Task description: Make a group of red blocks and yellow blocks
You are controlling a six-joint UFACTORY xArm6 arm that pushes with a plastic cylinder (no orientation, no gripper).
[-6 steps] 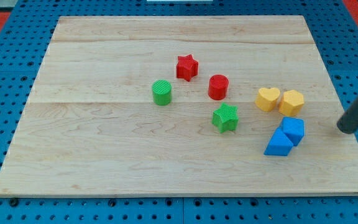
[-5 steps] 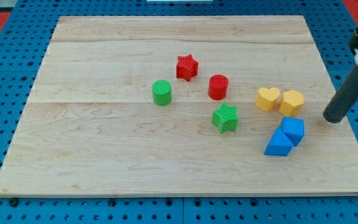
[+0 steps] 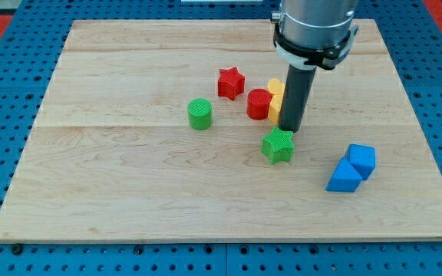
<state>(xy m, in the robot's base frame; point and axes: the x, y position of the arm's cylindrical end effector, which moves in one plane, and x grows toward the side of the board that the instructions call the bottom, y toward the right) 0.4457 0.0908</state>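
My tip (image 3: 289, 129) stands just above the green star (image 3: 278, 145) and against the right side of the yellow blocks. The yellow blocks (image 3: 275, 101) are mostly hidden behind the rod; only their left edges show, touching the red cylinder (image 3: 258, 104). The red star (image 3: 231, 83) lies a little up and left of the red cylinder. I cannot make out the yellow blocks' shapes now.
A green cylinder (image 3: 199, 113) sits left of the red blocks. A blue cube (image 3: 361, 160) and a blue triangular block (image 3: 343, 176) touch each other at the lower right. The wooden board (image 3: 129, 192) lies on a blue pegboard.
My rod swept left from the board's right edge, pushing both yellow blocks left until they met the red cylinder, which shifted slightly left. The blue and green blocks stayed put.
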